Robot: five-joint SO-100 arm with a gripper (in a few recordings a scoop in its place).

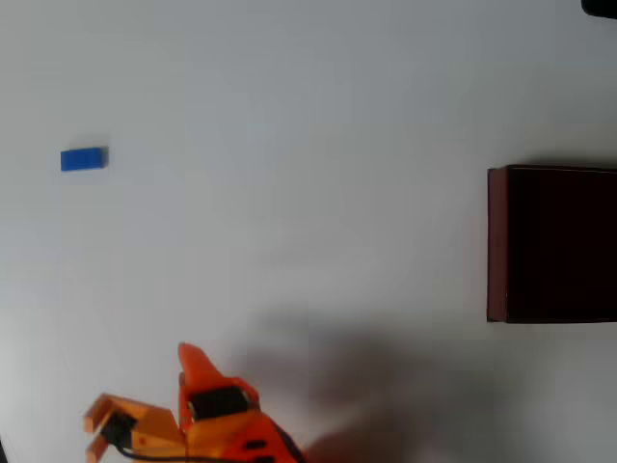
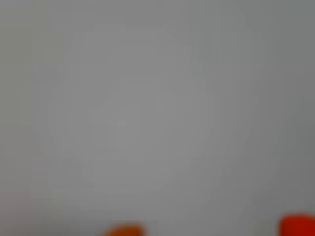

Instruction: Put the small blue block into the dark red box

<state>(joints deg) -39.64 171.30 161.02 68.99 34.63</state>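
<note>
The small blue block (image 1: 84, 159) lies flat on the pale table at the far left of the overhead view. The dark red box (image 1: 496, 241) stands at the right edge, cut off by the frame, its inside nearly black. My orange gripper (image 1: 141, 388) is at the bottom left, well below the block and far from the box. It is open with nothing between its fingers. In the blurred wrist view two orange fingertips (image 2: 123, 230) peek up from the bottom edge, wide apart, over bare grey table.
The pale table (image 1: 308, 145) stretches between block and box. A soft shadow falls right of the arm. A dark object (image 1: 603, 6) shows at the top right corner of the overhead view.
</note>
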